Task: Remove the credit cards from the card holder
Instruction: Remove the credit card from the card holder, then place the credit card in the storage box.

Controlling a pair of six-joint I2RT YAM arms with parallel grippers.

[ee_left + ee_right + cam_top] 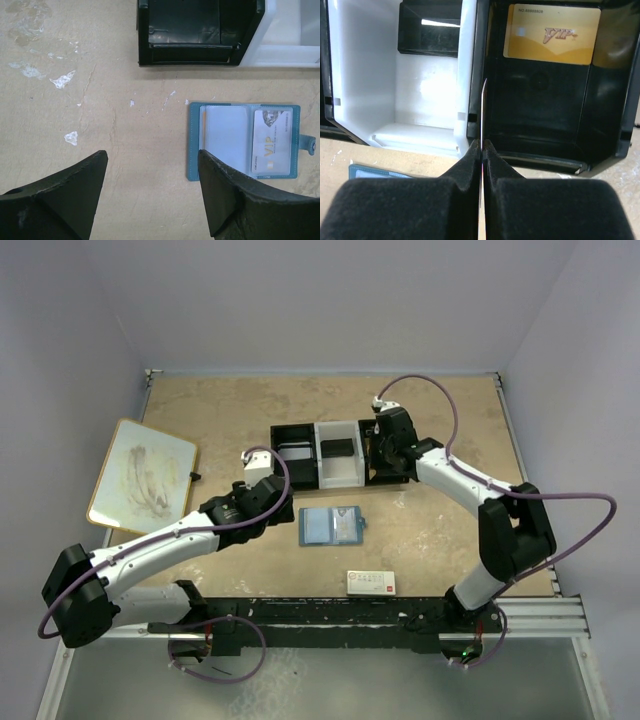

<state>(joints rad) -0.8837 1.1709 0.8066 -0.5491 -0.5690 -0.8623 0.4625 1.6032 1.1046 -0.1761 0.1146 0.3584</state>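
Card [483,115] edge-on in right jaws, face hidden, wallet [375,172] mostly cropped

Tan tabletop [230,410], scuffed and flecked with pale marks, fills the centre of the top view. Plain lavender-grey walls enclose it: back wall [330,300] across the top, left wall [45,390] and right wall [590,390] at the sides. A metal rail [545,608] borders its lower edge, with a grey-green panel [380,685] below. Lighting is even and diffuse.

Bare table [430,530] flanks the card holder [331,526]; tray [338,476] behind, white box [371,583] in front.
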